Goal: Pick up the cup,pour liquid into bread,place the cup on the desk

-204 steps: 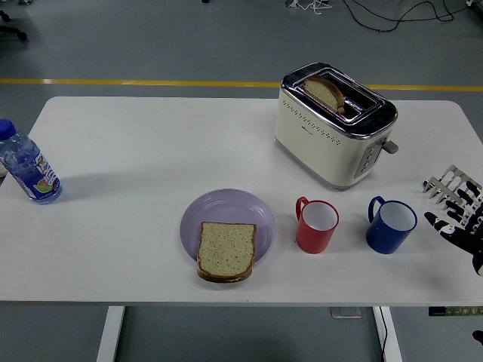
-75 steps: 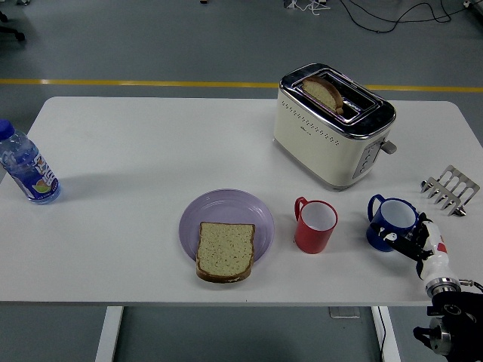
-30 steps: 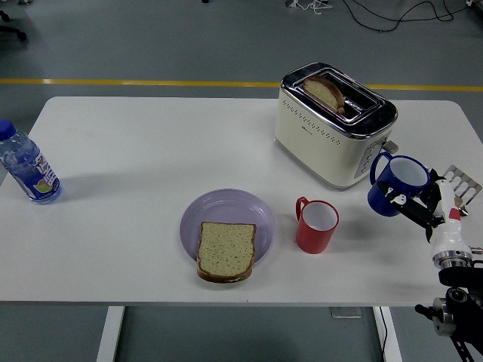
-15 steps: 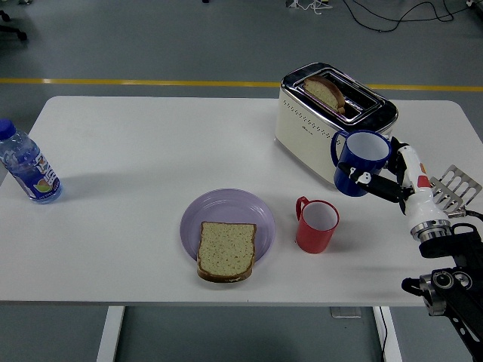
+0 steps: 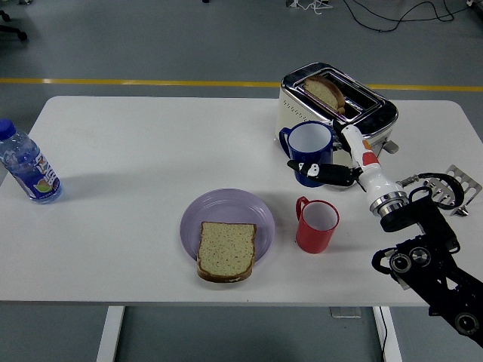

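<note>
Right hand (image 5: 336,170) grips the blue cup (image 5: 309,151) aloft, fingers closed around it; bread (image 5: 226,250) lies lower-left.

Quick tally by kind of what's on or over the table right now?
Cups: 2, blue cup in the right hand, red cup
Bread slices: 2
Plate: 1
Toaster: 1
Water bottle: 1
Toast rack: 1
Total: 8
</note>
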